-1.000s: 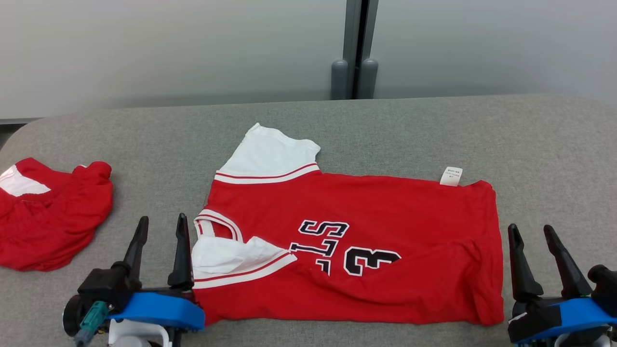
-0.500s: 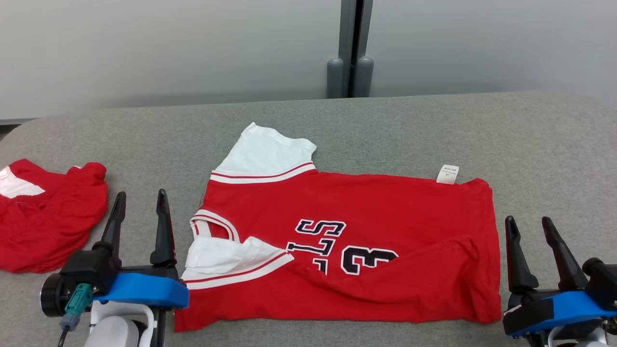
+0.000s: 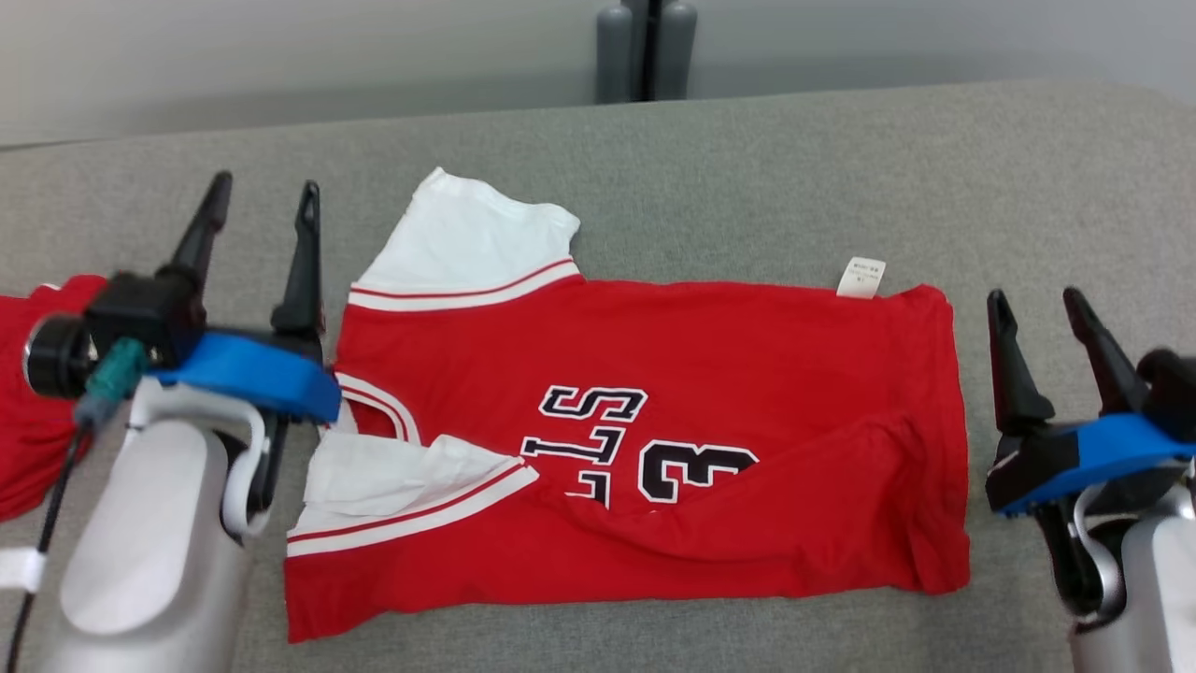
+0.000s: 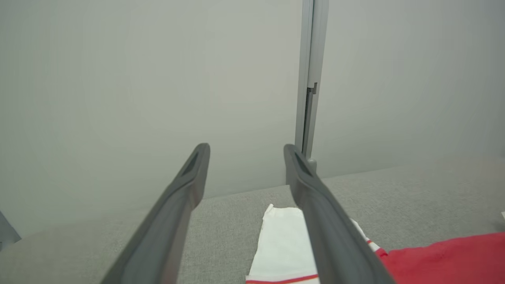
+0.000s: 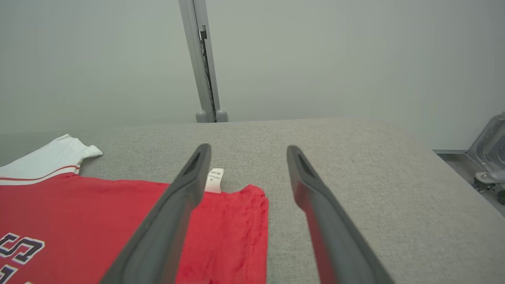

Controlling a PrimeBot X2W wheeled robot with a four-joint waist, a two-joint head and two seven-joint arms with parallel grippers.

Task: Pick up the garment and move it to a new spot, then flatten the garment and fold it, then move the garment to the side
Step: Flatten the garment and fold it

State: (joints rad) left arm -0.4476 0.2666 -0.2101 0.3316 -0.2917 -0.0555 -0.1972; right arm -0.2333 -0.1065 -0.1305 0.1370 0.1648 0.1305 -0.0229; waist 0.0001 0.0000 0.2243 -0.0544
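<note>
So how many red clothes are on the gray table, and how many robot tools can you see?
Red clothes: 2, the shirt with the number in the middle and a bunched red cloth at the left edge.
Tools: 2, the left tool and the right tool, both open and holding nothing.
Total: 4

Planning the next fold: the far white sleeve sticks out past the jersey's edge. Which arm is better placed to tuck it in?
Likely left. The left gripper, open, stands right beside the white sleeve; the right gripper, open too, sits at the other end of the jersey.
</note>
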